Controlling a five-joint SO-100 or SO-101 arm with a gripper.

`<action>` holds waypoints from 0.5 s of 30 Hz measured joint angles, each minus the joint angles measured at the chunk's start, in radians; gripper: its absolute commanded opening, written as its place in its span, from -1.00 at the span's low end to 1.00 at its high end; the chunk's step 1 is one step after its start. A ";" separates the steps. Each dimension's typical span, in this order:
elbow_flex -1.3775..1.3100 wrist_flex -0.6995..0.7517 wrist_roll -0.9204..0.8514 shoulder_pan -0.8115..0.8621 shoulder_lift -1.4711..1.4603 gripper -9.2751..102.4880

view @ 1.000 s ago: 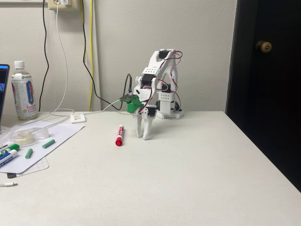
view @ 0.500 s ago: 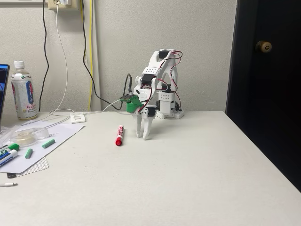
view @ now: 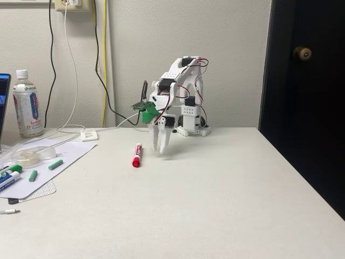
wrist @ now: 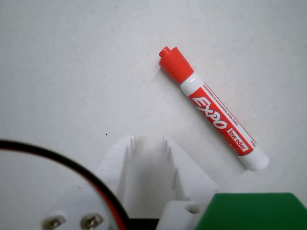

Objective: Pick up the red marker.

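The red marker [view: 136,155] lies flat on the white table [view: 215,194], its red cap toward the camera in the fixed view. In the wrist view the red marker [wrist: 211,112] runs diagonally, cap at upper left and white barrel with red lettering toward lower right. My gripper [view: 160,150] hangs pointing down just right of the marker, slightly above the table and not touching it. In the wrist view, the gripper [wrist: 148,140] shows two toothed fingers with a narrow gap and nothing between them; the marker lies up and to their right.
At the left edge of the fixed view are a sheet of paper [view: 64,156] with green chalk-like pieces [view: 55,164], capped markers [view: 8,175], a tape roll [view: 27,157] and a bottle [view: 27,103]. Cables [view: 99,70] hang down the wall. A dark door [view: 307,97] borders the table's right side.
The arm has lifted and swung slightly left, so the gripper has risen off the table and moved nearer the marker. The marker has not moved.
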 measured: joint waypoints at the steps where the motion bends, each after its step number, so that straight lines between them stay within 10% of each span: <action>1: -0.008 0.006 -0.021 0.009 0.000 -0.59; 15: -0.212 0.043 -0.403 0.167 -0.066 -0.59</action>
